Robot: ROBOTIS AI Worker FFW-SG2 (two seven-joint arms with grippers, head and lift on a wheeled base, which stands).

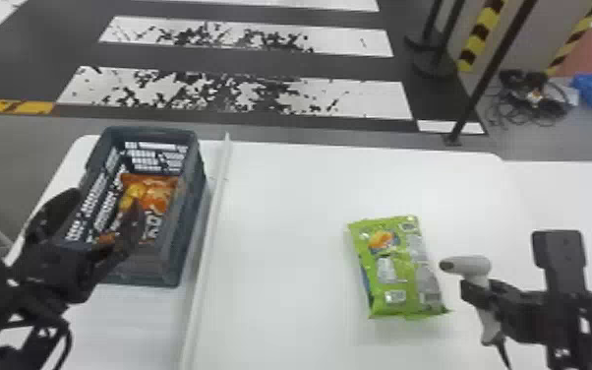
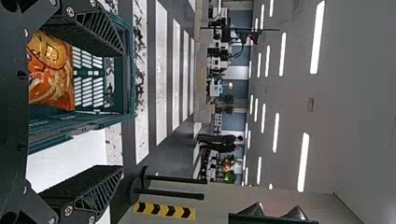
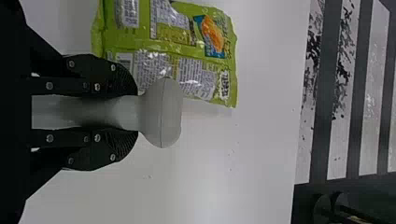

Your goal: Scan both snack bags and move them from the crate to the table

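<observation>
Head view first: the crate (image 1: 192, 216) sits on the worktop (image 1: 285, 231), and inside it is the orange snack bag (image 1: 155, 197), the one left to bring out. The left gripper (image 1: 107, 199) is at the crate's near-left part, empty, its fingers spread wide. Across to the right of the crate, well apart from it, lies the green snack bag (image 1: 400, 270), out on the worktop. Farther right from the crate, past that bag, comes the scanner (image 1: 474, 265).

Over to the left wrist view: released, nothing between the fingers, and the orange bag rests within the crate's walls, its upper edge in plain sight. It should be light, a thin, slick, air-filled packet that gives when pressed, with brittle snacks inside. I'd go for that upper edge or the upper body, one finger on each face, keeping off the crate's sides. Squeeze gently: too hard crushes the contents, too loose and the glossy film may slide free.

And the right wrist view: the right gripper (image 3: 126, 111) is clenched around the scanner's handle, right of the crate, near the green bag. That bag looks just as soft and light; should it need shifting, the crimped end seam is the kindest hold.
</observation>
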